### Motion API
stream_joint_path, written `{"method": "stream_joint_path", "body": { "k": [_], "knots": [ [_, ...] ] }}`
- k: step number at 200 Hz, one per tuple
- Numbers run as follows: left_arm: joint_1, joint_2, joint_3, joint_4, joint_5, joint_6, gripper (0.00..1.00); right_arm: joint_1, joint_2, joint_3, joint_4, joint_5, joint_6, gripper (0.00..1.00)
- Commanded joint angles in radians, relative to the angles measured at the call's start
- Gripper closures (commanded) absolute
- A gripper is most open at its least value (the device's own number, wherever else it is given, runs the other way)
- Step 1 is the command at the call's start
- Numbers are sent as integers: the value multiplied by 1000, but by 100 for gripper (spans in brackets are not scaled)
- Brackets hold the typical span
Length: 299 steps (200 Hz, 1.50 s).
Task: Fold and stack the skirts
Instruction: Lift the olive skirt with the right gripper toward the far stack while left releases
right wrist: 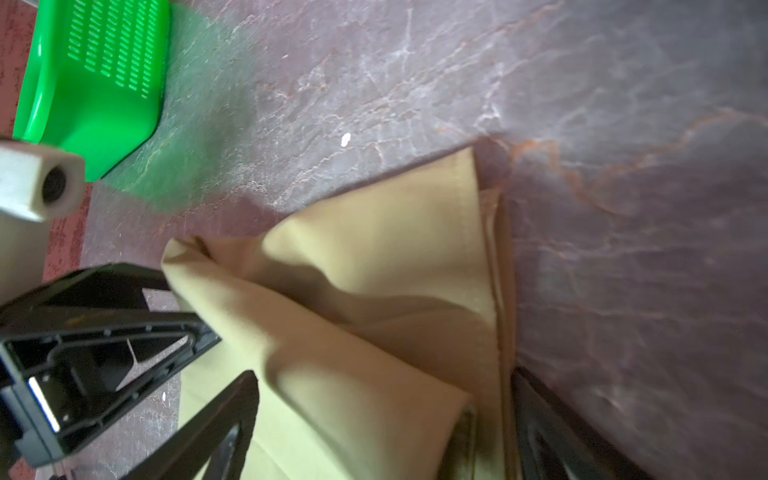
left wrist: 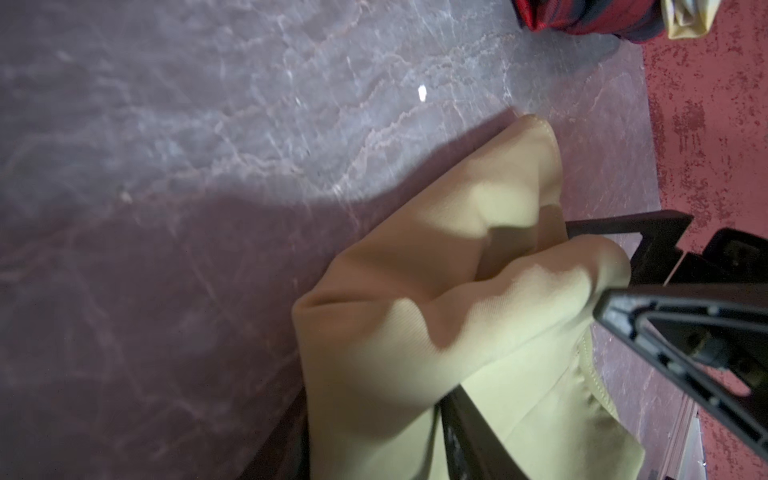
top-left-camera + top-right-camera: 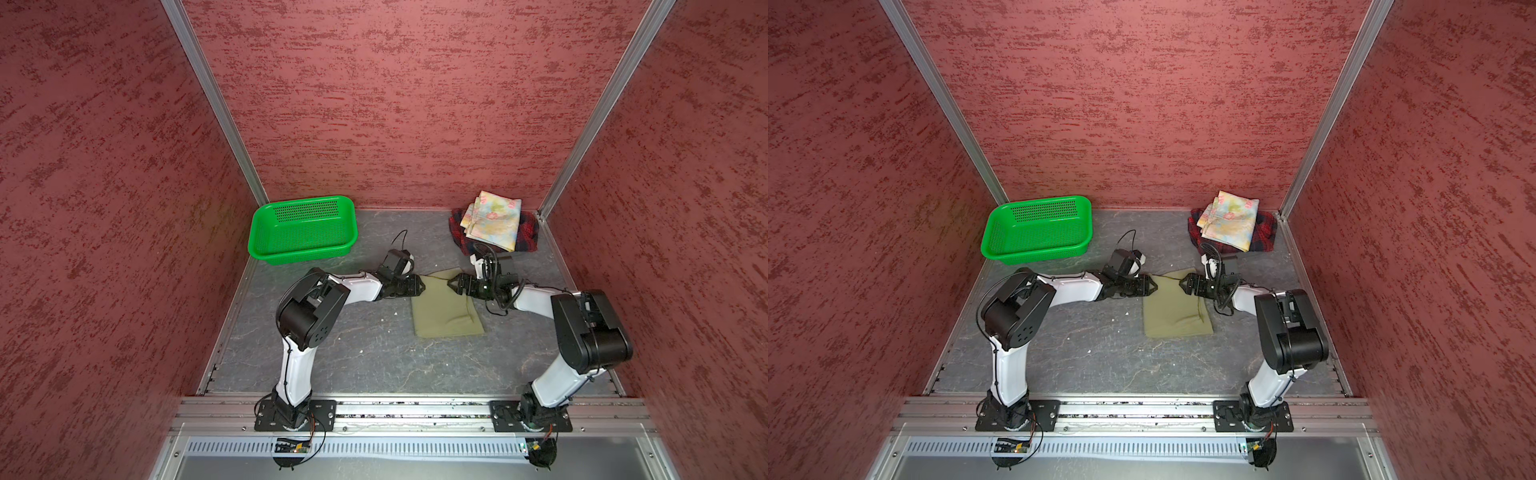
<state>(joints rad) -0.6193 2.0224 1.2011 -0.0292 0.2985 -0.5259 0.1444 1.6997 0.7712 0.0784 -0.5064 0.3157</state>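
Left tool [image 3: 420, 286]: at the far left corner of the olive skirt [image 3: 446, 311], jaws part-way in, cloth bunched between them and draped over one finger [image 2: 465, 432] in the left wrist view; clamped or only closing about it, cannot tell. Right tool [image 3: 454, 284]: at the far right corner of the same skirt, released, jaws spread wide either side of a raised fold, fingers [image 1: 243, 395] well apart in the right wrist view. Tools facing each other across the far edge, near, not touching.

Olive skirt: folded to a rough rectangle, lying on the table [image 3: 374, 357] about centre, slightly right; near part flat, far edge rumpled and lifted.

Floral skirt [image 3: 494, 220]: folded, on top of the plaid skirt [image 3: 528, 232], plaid showing on both sides beneath; both in the far right corner, well apart from the olive one.

Green basket [image 3: 303, 254]: far left of the table, upright, close to the back wall.
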Motion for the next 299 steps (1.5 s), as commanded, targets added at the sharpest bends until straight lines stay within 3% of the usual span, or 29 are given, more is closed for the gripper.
{"method": "stream_joint_path", "body": {
  "k": [1,114,135,151,175,200,237,263,299],
  "knots": [
    [29,48,59,-148,-4,34,52,10,44,11,-54,-25,-25,5],
    [65,194,326,-391,12,44,46,100,293,186,-122,91,73,13],
    [66,216,348,-404,16,47,46,124,311,190,-117,119,76,19],
    [70,219,351,-405,14,48,47,124,288,174,-86,136,80,30],
    [77,218,349,-407,15,53,48,124,252,179,-67,169,82,58],
    [86,205,338,-406,10,55,48,124,215,196,-20,172,95,100],
    [108,126,277,-348,39,26,46,145,134,246,-20,207,112,100],
    [145,-31,121,-147,134,-25,33,152,56,310,-88,256,107,100],
    [189,-199,-44,87,200,-68,26,152,50,479,-209,323,49,100]
  ]
}}
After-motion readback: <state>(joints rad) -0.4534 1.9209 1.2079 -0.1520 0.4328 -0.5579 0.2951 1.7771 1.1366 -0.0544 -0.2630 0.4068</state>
